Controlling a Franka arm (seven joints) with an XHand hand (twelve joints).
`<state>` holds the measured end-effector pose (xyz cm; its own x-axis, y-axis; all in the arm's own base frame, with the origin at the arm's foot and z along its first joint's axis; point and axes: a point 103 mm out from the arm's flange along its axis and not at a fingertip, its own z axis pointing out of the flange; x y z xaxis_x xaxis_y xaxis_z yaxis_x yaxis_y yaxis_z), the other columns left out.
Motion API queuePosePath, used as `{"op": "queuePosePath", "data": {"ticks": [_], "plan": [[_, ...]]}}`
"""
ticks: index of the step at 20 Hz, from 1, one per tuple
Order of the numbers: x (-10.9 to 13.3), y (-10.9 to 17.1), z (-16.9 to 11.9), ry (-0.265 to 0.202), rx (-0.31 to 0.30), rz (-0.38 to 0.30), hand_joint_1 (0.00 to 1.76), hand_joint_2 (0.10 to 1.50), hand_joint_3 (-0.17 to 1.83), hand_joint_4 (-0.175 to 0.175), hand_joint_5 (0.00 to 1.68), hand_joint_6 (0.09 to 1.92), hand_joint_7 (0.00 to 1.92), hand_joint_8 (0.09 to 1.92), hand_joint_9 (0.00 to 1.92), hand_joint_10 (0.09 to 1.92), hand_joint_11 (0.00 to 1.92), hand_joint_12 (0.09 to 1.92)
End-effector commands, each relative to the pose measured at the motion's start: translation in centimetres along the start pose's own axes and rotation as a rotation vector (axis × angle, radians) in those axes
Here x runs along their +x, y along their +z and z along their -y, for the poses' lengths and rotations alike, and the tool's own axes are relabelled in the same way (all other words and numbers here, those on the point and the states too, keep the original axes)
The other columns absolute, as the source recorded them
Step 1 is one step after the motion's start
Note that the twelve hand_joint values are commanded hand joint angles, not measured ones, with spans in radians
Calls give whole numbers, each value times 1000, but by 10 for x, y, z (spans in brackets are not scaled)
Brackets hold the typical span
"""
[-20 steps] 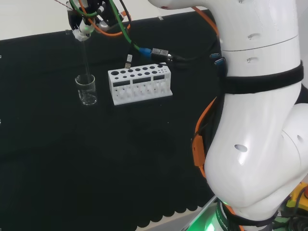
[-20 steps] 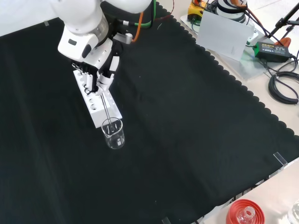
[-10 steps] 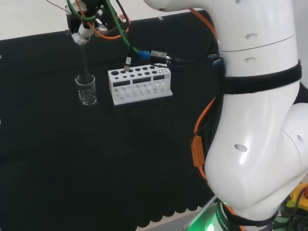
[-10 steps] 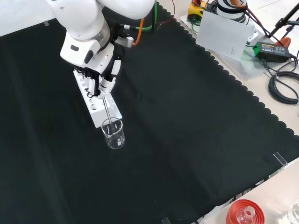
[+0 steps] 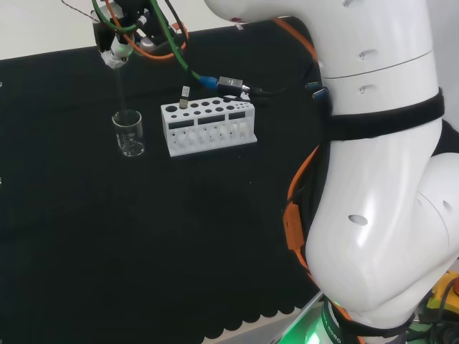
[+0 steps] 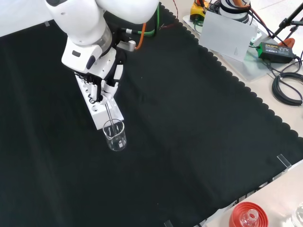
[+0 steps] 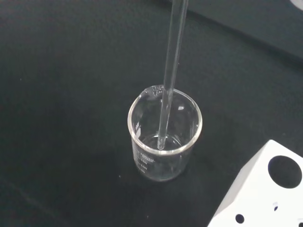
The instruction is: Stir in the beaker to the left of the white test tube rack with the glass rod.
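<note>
A small clear glass beaker (image 5: 129,134) (image 6: 115,135) (image 7: 164,138) stands upright on the black cloth, just left of the white test tube rack (image 5: 209,124) (image 6: 97,105) (image 7: 265,194) in the head view. High above the beaker, my hand (image 5: 118,44) (image 6: 106,82) is shut on the top of a thin glass rod (image 5: 122,89) (image 6: 109,116) (image 7: 169,75). The rod hangs nearly straight down. In the wrist view its lower tip is inside the beaker, near the bottom. I cannot see any liquid in the beaker.
The rack stands close beside the beaker. The arm's white links (image 5: 380,165) take up the right of the head view. A red ribbed stand (image 6: 247,215) with glassware sits off the cloth at the front view's lower right. Cables and a power supply (image 6: 279,52) lie at its upper right.
My hand has sunk slightly and drifted a little left in the head view, bringing the rod lower. The rod's tip stays inside the beaker. Beaker and rack have not moved.
</note>
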<state>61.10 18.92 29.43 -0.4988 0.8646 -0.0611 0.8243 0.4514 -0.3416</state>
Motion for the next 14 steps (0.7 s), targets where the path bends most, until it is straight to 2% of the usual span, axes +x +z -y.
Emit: {"op": "queuePosePath", "data": {"ticks": [1,4,6,14], "plan": [[-2,0,-11,-20,4,3,1199,1123,-175,-175,1144,778,1618,818,1866,444,1704,819],[-7,0,-11,-25,6,-11,1199,1124,-175,-175,1144,778,1618,818,1867,444,1704,820],[-18,1,-13,-28,9,-25,1199,1124,-175,-175,1144,778,1618,818,1867,443,1704,820],[-48,6,3,5,-8,-32,1199,1124,-175,-175,1143,779,1618,818,1867,441,1704,820]]}}
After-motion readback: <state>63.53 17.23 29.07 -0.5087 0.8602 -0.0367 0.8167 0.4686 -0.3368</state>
